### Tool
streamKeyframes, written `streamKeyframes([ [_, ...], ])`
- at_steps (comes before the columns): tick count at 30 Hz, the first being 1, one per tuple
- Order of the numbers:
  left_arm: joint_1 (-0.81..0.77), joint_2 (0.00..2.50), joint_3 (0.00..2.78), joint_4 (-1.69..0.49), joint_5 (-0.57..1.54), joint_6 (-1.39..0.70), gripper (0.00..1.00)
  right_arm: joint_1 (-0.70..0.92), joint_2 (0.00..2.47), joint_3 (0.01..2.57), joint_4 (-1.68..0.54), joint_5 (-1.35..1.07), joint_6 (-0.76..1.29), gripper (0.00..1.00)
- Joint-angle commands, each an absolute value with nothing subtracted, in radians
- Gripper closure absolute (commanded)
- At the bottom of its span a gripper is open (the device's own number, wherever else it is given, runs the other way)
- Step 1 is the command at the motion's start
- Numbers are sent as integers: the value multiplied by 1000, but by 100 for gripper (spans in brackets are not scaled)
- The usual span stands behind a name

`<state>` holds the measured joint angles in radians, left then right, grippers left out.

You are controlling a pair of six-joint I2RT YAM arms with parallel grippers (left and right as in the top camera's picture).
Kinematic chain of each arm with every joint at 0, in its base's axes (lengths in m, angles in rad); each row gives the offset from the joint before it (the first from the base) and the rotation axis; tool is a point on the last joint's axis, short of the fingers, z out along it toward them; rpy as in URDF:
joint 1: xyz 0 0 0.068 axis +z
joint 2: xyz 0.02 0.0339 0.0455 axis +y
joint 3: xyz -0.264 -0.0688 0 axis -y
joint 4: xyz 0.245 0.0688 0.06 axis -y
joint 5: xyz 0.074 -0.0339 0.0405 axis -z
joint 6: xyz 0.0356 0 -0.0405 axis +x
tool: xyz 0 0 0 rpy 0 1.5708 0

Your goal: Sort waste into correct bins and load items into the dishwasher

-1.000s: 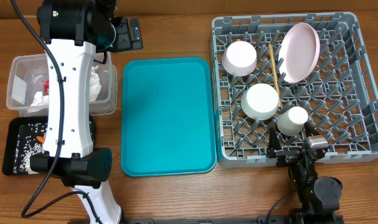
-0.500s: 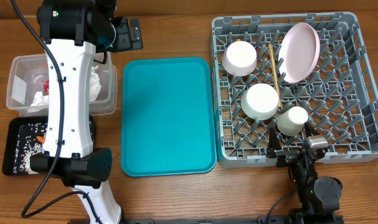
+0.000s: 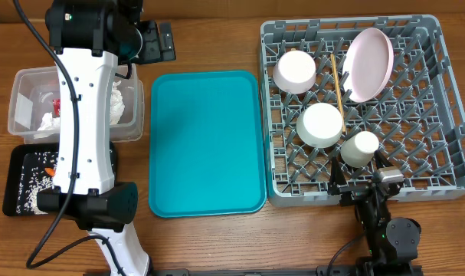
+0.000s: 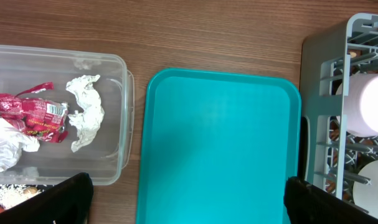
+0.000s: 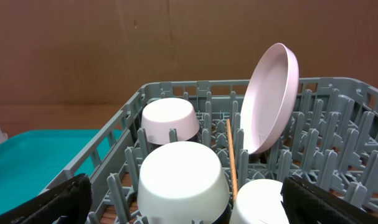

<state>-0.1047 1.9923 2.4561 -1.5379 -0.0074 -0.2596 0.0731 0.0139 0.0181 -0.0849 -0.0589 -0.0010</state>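
Left jaws spread wide, empty, above the bare teal tray (image 4: 220, 149), tub (image 4: 123, 118) with wrapper (image 4: 27, 115) and tissues (image 4: 86, 112) just beyond its left edge, right jaws spread at the rack (image 5: 344, 83) rim, facing bowls (image 5: 170, 121), plate (image 5: 269, 106), chopsticks (image 5: 231, 155), nothing moved since earlier.

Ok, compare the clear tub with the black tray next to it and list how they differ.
The clear tub is see-through with taller walls; the black tray is opaque and looks shallower. The clear tub holds a red wrapper and crumpled white tissues; the black tray holds white rice-like scraps and an orange bit. Both are rectangular, similar in footprint, and sit side by side next to the teal tray.
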Motion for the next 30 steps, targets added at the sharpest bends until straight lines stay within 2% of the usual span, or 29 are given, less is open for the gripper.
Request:
streamKeyframes([
  [1, -112, 1969, 2476, -1537, 0, -270, 0, 78, 3, 8, -81, -45, -8, 0],
  [18, -112, 1969, 2476, -1537, -3, -270, 0, 78, 3, 8, -81, -45, -8, 0],
  [30, -136, 1718, 2476, -1537, -3, -270, 0, 78, 3, 8, -81, -45, -8, 0],
])
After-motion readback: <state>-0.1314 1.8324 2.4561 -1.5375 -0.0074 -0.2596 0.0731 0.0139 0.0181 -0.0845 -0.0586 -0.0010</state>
